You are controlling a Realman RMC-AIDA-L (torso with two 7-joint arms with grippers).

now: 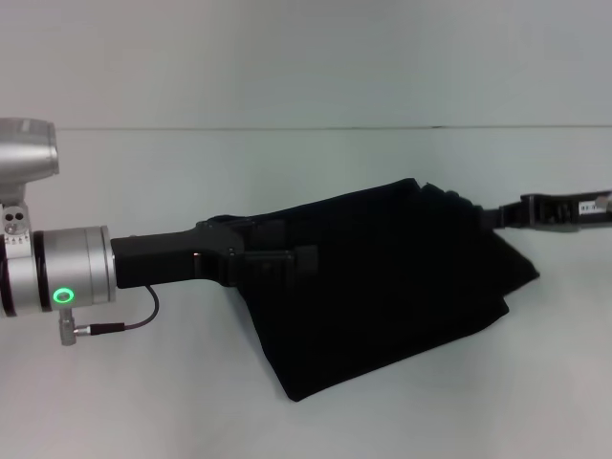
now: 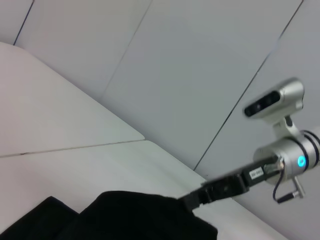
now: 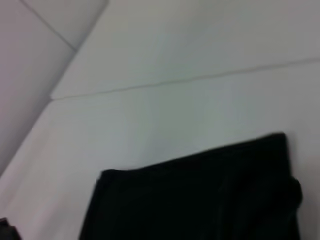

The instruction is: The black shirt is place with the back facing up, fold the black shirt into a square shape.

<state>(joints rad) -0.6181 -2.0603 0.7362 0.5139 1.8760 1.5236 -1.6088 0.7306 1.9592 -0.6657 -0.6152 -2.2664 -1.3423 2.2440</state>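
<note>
Reaching in from opposite sides, both arms meet the black shirt [image 1: 382, 287], which lies between them on the white surface [image 1: 143, 402]. The left end effector [image 1: 273, 258] is open at the shirt's near-left edge, its black body lying across the cloth. The right end effector [image 1: 497, 218] is clenched on the bunched upper right corner. From there the shirt lies slanting, its lower corner nearest the robot.

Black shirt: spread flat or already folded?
Partly folded. The black shirt shows no sleeves or neckline in the head view, only a compact slanted block on the table, with the left gripper and right gripper at its edges.
</note>
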